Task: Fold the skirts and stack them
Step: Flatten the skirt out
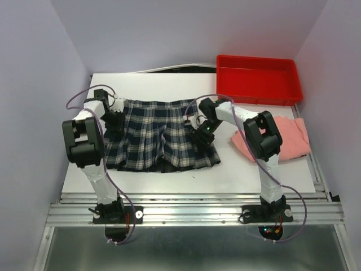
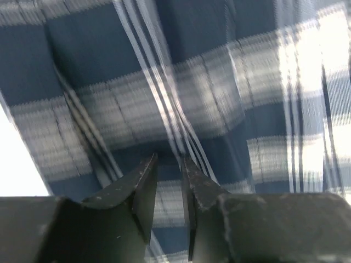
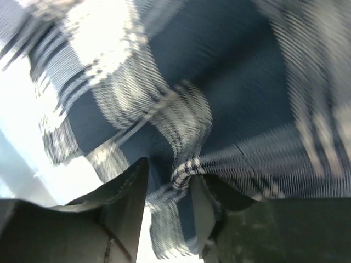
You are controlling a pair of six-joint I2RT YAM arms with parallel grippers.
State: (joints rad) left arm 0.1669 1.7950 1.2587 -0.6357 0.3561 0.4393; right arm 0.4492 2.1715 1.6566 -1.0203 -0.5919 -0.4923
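The pleated navy plaid skirt (image 1: pixel 158 141) lies spread on the white table, waistband toward the back. My left gripper (image 1: pixel 114 116) is at its left side. In the left wrist view the jaws (image 2: pixel 169 161) are nearly closed, with plaid cloth (image 2: pixel 208 98) in the narrow gap. My right gripper (image 1: pixel 203 131) is at the skirt's right edge. In the right wrist view it (image 3: pixel 170 170) opens around a puckered fold of plaid cloth (image 3: pixel 247 82). The salmon-pink skirt (image 1: pixel 287 141) lies rumpled at the right, partly behind the right arm.
A red plastic tray (image 1: pixel 259 101) stands at the back right corner. The white table board (image 1: pixel 186 180) shows bare in front of the plaid skirt. Purple-grey walls close in the left, right and back.
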